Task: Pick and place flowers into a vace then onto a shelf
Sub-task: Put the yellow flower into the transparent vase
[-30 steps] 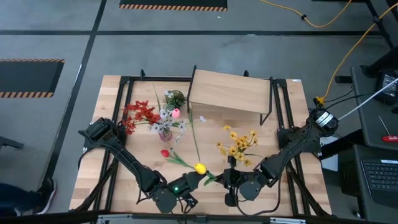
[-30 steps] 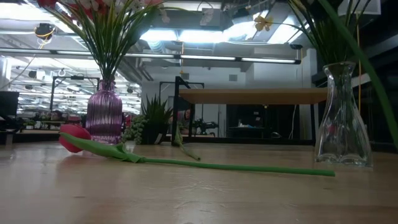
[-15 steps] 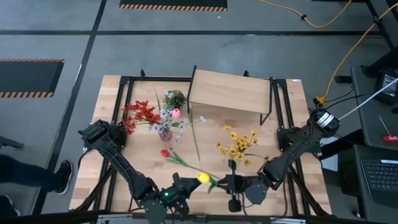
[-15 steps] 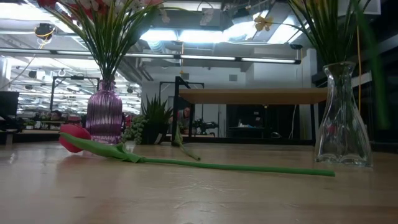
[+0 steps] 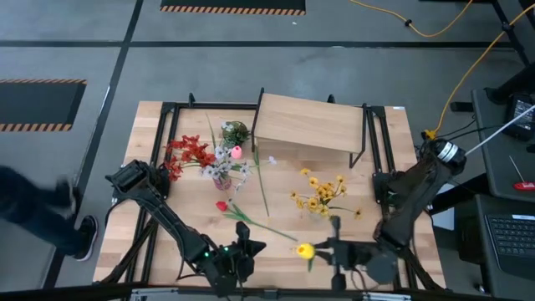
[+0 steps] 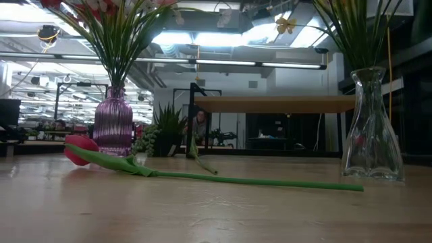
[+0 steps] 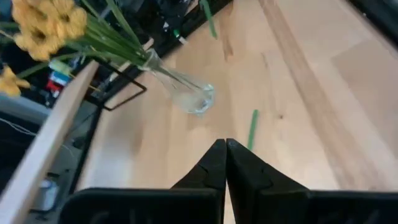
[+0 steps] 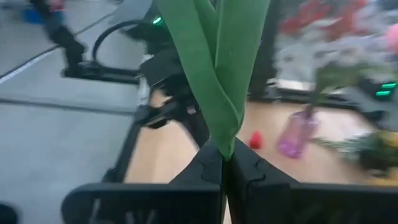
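A yellow tulip (image 5: 305, 250) is held over the table's near edge by my right gripper (image 5: 323, 249), which is shut on its green leaves. To its left my left gripper (image 5: 253, 247) is shut with nothing between its fingers (image 7: 225, 152). A red tulip (image 5: 221, 205) lies flat on the table, its stem (image 6: 256, 181) running toward the right. The clear vase (image 5: 316, 216) holds yellow flowers (image 5: 322, 194). A purple vase (image 6: 113, 123) holds red and white flowers (image 5: 194, 154). The shelf (image 5: 305, 130) stands at the far side. My right gripper pinches the yellow tulip's folded green leaves (image 8: 222, 140) between its two fingers. The fingers come nearly level from the table's right. The leaves stand up across the fingertips. The tulip is lifted clear of the table.
A small green leafy plant (image 5: 236, 132) stands beside the shelf's left end. Black frame rails (image 5: 163, 125) run along the table's sides. A person's leg and shoe (image 5: 79, 234) show on the floor left of the table. A long green stem lies between the two vases.
My right gripper has carried the yellow tulip up and toward the table's right and near edge, away from my left gripper. My left gripper has parted from the tulip and sunk toward the near edge, rolling as it went.
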`<state>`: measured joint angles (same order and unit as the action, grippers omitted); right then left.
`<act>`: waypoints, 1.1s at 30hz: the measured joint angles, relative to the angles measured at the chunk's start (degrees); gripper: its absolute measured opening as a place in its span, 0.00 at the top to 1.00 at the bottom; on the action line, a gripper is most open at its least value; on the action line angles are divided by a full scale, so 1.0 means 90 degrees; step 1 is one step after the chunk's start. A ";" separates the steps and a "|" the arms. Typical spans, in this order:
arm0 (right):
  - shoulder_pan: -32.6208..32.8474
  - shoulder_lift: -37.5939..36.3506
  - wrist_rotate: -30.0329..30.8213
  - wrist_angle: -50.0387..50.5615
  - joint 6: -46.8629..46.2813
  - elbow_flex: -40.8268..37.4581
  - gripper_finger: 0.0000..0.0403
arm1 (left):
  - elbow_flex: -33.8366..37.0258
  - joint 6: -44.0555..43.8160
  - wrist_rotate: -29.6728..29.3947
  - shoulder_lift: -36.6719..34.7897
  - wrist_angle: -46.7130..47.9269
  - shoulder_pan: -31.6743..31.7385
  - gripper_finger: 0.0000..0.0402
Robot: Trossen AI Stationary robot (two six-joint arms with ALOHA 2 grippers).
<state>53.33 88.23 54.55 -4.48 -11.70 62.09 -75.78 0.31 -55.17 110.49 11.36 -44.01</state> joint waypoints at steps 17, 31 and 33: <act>0.1133 -0.0108 0.3428 0.0692 -0.0877 -0.0271 1.00 | 0.1899 0.0019 0.2492 0.0001 -0.4819 0.0417 1.00; 0.0764 -0.0780 0.3712 0.3894 -0.3681 -0.0271 1.00 | 0.1919 -0.0186 0.1188 0.0001 -0.4816 0.0112 1.00; 0.0725 -0.0785 0.3727 0.3904 -0.3672 -0.0271 1.00 | 0.1920 -0.0186 0.1084 0.0001 -0.4813 0.0109 1.00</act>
<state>59.85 81.17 88.09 30.66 -44.75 59.66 -58.50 -1.36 -45.41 110.50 -31.96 -43.03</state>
